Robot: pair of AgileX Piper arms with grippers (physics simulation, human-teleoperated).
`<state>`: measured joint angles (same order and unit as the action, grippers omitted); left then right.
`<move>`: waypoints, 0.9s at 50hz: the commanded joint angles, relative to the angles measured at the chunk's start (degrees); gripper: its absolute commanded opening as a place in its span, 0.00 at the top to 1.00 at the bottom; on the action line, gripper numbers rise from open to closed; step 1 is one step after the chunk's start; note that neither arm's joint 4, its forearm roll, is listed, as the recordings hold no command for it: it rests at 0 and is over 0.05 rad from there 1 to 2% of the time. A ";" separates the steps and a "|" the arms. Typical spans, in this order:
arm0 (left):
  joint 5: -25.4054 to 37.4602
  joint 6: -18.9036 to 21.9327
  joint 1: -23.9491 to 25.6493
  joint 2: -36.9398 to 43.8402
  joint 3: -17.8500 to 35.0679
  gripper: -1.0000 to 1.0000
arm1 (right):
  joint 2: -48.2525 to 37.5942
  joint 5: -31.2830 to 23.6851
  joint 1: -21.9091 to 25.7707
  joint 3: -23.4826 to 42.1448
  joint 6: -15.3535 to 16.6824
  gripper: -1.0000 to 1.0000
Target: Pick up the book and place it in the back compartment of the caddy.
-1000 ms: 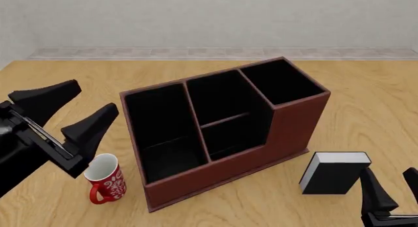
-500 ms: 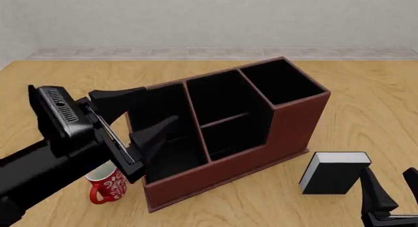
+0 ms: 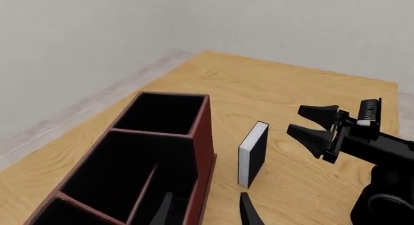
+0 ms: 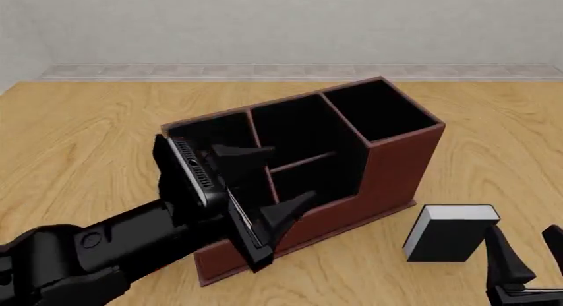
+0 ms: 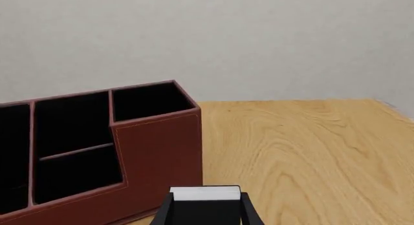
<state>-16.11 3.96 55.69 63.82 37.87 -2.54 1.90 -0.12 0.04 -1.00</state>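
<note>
The black book (image 4: 447, 236) with white page edges stands on the table to the right of the reddish-brown caddy (image 4: 400, 164), apart from it. It also shows in the left wrist view, the book (image 3: 253, 152) beside the caddy (image 3: 201, 152). My left gripper (image 4: 271, 184) hangs open over the caddy's front middle, just left of the back compartment (image 4: 324, 179), the tall cell at the caddy's right end. My right gripper (image 4: 526, 250) is open, just nearer than the book and to its right. In the right wrist view the book (image 5: 204, 206) appears between the fingertips (image 5: 164, 211).
My left arm (image 4: 105, 250) lies across the front-left of the table and over the caddy's long left cell. One tall cell rises at the caddy's right end. Bare wood table (image 4: 492, 134) stretches to the right and behind.
My left arm has swung right, from beside the mug to over the caddy's front, and now covers the mug. The book and my right gripper have not moved.
</note>
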 commanded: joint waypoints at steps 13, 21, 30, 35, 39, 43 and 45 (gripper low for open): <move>-2.72 0.92 5.23 12.13 6.17 0.00 | 0.11 0.03 0.03 0.01 0.24 0.00; -2.05 -0.36 6.04 15.61 8.47 0.00 | -0.05 0.18 0.03 -0.02 0.21 0.00; 2.20 -1.03 5.86 20.73 12.61 0.00 | -0.75 0.74 0.00 -0.01 -0.04 0.00; 3.66 -0.61 5.32 20.71 14.17 0.00 | -0.29 0.32 0.01 -0.01 0.02 0.00; 4.66 -0.41 5.74 21.06 15.48 0.00 | -0.72 0.63 -0.01 -0.01 -0.22 0.00; 5.88 -1.11 6.69 21.05 16.84 0.00 | 0.00 0.11 0.03 0.00 0.16 0.00; 5.90 -1.06 6.62 21.63 17.23 0.00 | 0.14 -0.01 0.03 0.00 0.19 0.00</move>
<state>-12.53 3.30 61.59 83.68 52.04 -2.90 2.28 -0.11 0.03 -0.99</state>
